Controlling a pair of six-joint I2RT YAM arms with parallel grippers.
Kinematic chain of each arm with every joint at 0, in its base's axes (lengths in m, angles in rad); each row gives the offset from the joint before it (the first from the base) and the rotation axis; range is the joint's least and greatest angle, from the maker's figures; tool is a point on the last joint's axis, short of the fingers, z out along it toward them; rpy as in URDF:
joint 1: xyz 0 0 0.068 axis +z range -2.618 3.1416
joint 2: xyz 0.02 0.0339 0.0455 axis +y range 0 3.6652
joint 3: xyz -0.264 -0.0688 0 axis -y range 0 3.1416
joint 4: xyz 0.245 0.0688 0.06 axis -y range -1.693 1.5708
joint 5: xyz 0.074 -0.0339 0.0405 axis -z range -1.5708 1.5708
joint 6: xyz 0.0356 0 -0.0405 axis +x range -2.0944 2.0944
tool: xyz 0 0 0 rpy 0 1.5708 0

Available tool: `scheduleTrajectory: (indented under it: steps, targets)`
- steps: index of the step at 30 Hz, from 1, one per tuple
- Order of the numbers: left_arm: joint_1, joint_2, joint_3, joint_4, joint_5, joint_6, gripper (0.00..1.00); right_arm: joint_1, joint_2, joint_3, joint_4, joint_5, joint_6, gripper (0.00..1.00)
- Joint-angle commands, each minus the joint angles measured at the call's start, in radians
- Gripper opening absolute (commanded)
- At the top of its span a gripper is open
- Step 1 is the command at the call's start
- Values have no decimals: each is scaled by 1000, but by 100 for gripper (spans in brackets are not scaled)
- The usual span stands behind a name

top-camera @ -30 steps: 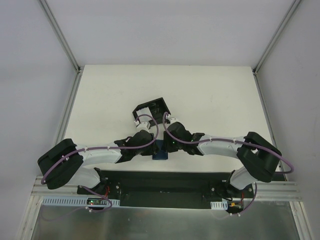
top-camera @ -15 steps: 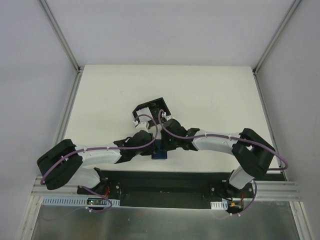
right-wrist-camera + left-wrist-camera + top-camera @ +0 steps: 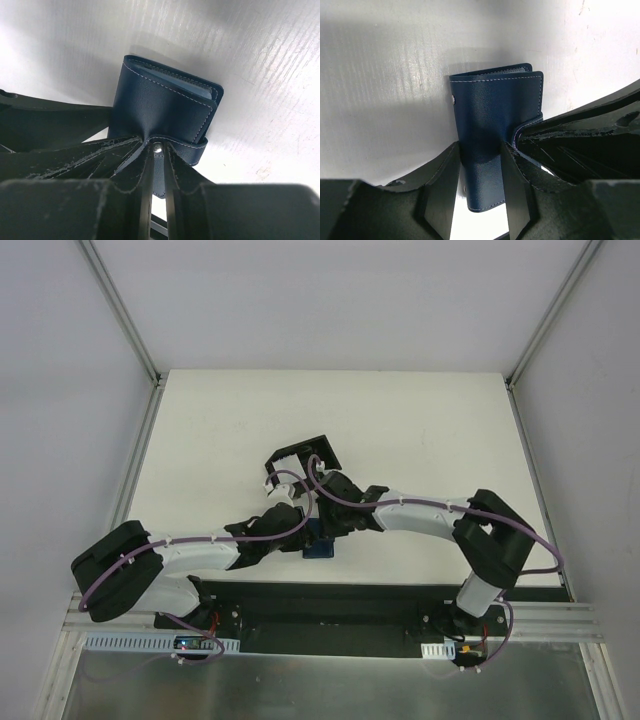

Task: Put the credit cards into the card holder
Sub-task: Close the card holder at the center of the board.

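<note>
A white table point(image 3: 420, 420) is seen under both arms. A black box point(image 3: 300, 458) is set on it, just behind the grippers. The blue card holder point(image 3: 495, 115) is found folded near the table's front edge, in the middle. Its cover is squeezed from both sides by the left gripper point(image 3: 479, 150). Its strap point(image 3: 197, 149) is pinched by the right gripper point(image 3: 157, 152), whose fingers are nearly together. A small pale snap point(image 3: 158, 147) is seen between them.
</note>
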Motion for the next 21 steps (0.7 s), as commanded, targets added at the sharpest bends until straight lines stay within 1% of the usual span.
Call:
scheduleTrajectory:
  steps: [1, 20, 21]
  targets:
    - [-10, 33, -59, -153, -8, 4, 38, -1, 100, -12, -106, 6, -25, 14]
    - [-10, 21, -79, -136, -13, -6, 38, -11, 192, 5, -165, 6, -39, 13]
    - [-10, 19, -79, -135, -13, -8, 38, -12, 198, 5, -165, -29, -42, 13]
